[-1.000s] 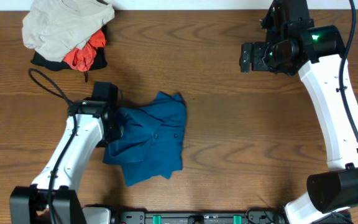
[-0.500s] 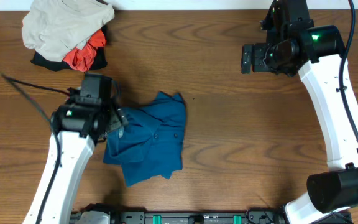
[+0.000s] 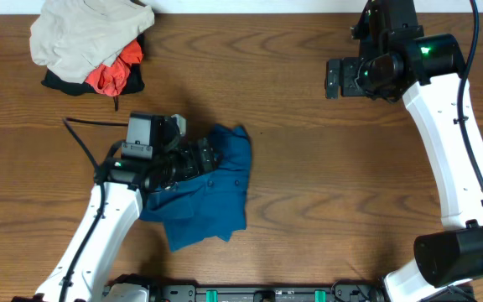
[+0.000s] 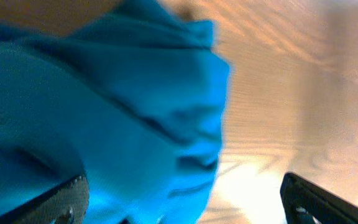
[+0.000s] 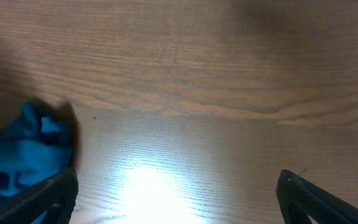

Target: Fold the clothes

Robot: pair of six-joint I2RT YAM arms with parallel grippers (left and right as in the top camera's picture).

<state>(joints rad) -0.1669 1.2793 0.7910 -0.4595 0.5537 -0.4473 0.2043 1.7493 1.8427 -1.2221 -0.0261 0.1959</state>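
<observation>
Hovering over the left part of the large deep teal-blue short-sleeved shirt of soft cloth (image 3: 225, 197), my left claw (image 3: 210, 157) stands spread wide with nothing gripped. The left wrist view is blurred, so I cannot tell if the fingers touch the cloth. My right claw (image 3: 332, 78) is also spread wide and empty. It hangs over bare wood toward the far right corner of the brown wooden table (image 3: 309, 210), well apart from the shirt.

The shirt lies crumpled left of the table's middle, nearer the front edge, with many ridges and layers. A pile of a pale beige-grey garment (image 3: 86, 33), an orange-red one (image 3: 111, 75) and a black one (image 3: 57, 82) sits at the far left corner, apart from it.

I judge the main danger is the bunching. If my left claw closes here, it may pinch several layers together, and a pull would then drag the whole heap instead of spreading it. With one claw working alone, the cloth can slide on the smooth wood and the fold may come out crooked.
</observation>
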